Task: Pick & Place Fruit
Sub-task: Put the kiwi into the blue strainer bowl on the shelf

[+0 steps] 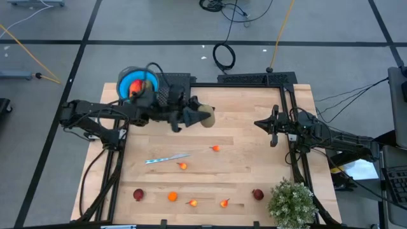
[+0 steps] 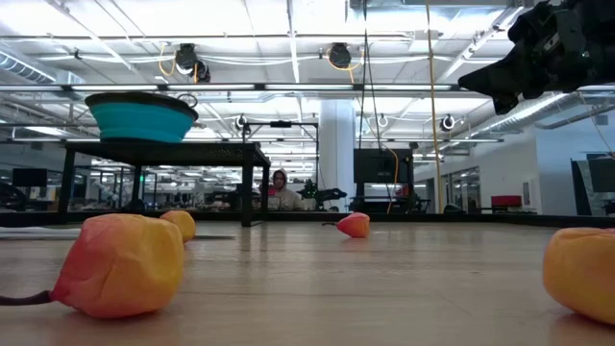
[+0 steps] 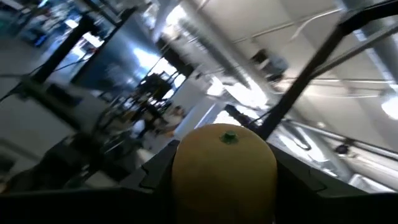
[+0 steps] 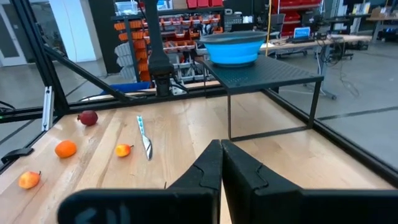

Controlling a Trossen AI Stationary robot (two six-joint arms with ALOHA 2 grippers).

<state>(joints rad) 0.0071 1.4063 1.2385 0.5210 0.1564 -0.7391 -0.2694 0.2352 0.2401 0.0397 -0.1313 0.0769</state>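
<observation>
1. The left gripper (image 1: 202, 116) is lifted above the table's far middle, its fingers half-closed around a tan oval fruit (image 3: 222, 168) — one with a small green stem.
2. Step in hand: carrying that fruit toward the blue bowl (image 1: 129, 80) on its raised stand, just behind and left.
3. Next calls for swinging over the bowl's rim, then releasing.
4. The right gripper (image 4: 221, 163) waits at the right edge — fingers pressed together, empty.
</observation>
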